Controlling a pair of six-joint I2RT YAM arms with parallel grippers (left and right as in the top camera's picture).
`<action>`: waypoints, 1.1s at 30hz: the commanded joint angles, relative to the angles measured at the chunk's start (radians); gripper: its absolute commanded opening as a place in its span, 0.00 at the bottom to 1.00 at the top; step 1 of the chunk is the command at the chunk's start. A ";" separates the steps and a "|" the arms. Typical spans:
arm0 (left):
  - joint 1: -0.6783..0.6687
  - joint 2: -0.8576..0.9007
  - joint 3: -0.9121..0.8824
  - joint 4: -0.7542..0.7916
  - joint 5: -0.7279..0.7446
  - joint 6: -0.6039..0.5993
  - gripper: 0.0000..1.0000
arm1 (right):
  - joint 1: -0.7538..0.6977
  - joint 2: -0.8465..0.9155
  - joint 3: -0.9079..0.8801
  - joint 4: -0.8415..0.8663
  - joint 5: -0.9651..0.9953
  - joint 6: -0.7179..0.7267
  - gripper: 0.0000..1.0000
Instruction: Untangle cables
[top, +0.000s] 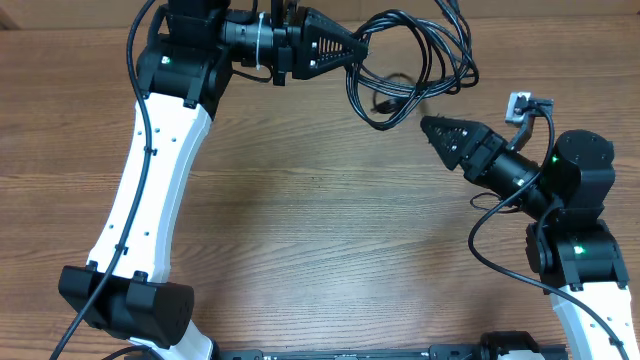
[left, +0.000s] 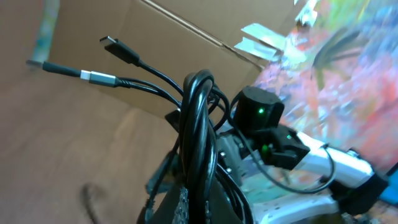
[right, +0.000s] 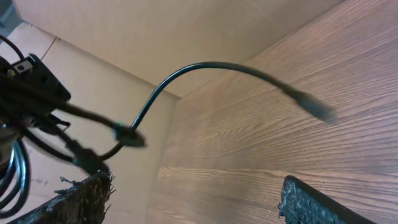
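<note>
Two arms are over the wooden bench (top: 300, 220), and the cables (top: 410, 75) are at its far edge, right of centre, as a bunch of black loops. Left gripper (top: 352, 47): closed on the cables, gripping the bunch at its left side; the loops spread out to the right from the fingertips. From the left wrist camera the cables (left: 198, 118) run as a thick bundle up out of the closed jaws. Two plug ends (left: 102, 78) stick out to the upper left, one all black, one with a silver sleeve, both clear of the bundle. Right gripper (top: 428, 126): open, holding nothing, pointed up and to the left at the lower loops, near them but apart from them. From the right wrist camera its fingers (right: 84, 196) stand wide apart at the bottom corners with bare bench between them. One of the cables (right: 205, 65) arcs across above them, its plug end blurred, touching neither finger. Cardboard panel (right: 124, 31) stands behind the bench. Whether the loops are knotted together, or whether the lowest one rests on the bench, I cannot tell.
</note>
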 joint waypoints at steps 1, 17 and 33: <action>0.018 -0.019 0.014 -0.003 0.016 0.145 0.04 | -0.007 -0.007 0.003 0.006 -0.029 -0.028 0.87; 0.097 -0.019 0.014 -0.272 -0.212 0.177 0.04 | -0.007 -0.023 0.003 0.003 -0.037 -0.049 0.87; 0.095 -0.019 0.014 -0.801 -0.458 0.832 0.04 | -0.007 -0.023 0.003 0.011 -0.285 -0.441 0.89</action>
